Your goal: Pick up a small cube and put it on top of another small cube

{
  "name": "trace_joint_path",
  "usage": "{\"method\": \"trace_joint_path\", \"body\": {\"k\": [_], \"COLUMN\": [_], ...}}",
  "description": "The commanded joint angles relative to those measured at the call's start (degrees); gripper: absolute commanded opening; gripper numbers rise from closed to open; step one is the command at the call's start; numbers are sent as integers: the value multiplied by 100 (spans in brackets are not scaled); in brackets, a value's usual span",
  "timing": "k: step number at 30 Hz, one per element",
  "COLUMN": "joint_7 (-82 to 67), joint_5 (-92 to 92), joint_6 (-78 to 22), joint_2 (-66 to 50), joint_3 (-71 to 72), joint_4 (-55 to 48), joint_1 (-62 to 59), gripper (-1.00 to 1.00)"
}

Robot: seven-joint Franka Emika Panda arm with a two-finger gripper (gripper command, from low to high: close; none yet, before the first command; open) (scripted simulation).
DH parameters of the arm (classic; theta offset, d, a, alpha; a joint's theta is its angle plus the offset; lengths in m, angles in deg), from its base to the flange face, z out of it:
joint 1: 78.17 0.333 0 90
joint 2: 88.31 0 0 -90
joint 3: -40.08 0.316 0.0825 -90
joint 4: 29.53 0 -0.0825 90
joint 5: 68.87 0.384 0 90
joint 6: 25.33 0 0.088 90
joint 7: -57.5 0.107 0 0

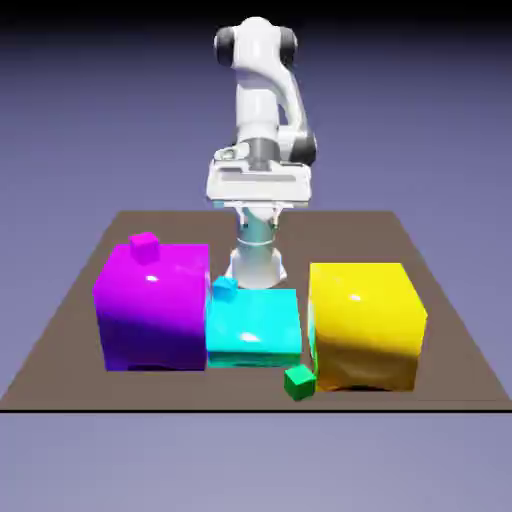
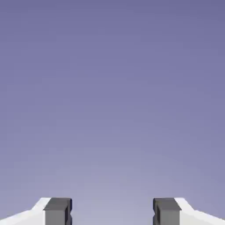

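Note:
The tiny green cube point(image 1: 298, 382) lies on the brown table point(image 1: 60, 330) near its front edge, just in front of the gap between the big cyan and yellow blocks. My gripper point(image 1: 258, 185) hangs high above the back of the table, far from the green cube. In the hand view the gripper point(image 2: 112, 213) is open, its grey fingertips point(image 2: 57, 211) wide apart with only the blue-violet backdrop between them. No cube shows in the hand view.
A big magenta block point(image 1: 152, 308) carries a tiny magenta cube point(image 1: 144, 246) on top. A lower big cyan block point(image 1: 254, 327) carries a tiny cyan cube point(image 1: 225, 288) at its back left corner. A big yellow block point(image 1: 365, 325) stands at the exterior view's right.

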Motion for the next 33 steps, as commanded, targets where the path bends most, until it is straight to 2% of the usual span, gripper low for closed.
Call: {"method": "trace_joint_path", "body": {"k": [1, 33], "joint_7": [77, 2543], "joint_5": [125, 4120], "joint_6": [-218, -7175], "joint_2": [-208, -6853], "joint_3": [-2, -77], "joint_4": [-159, -5225], "joint_1": [-27, -875], "gripper": [0, 0]}}
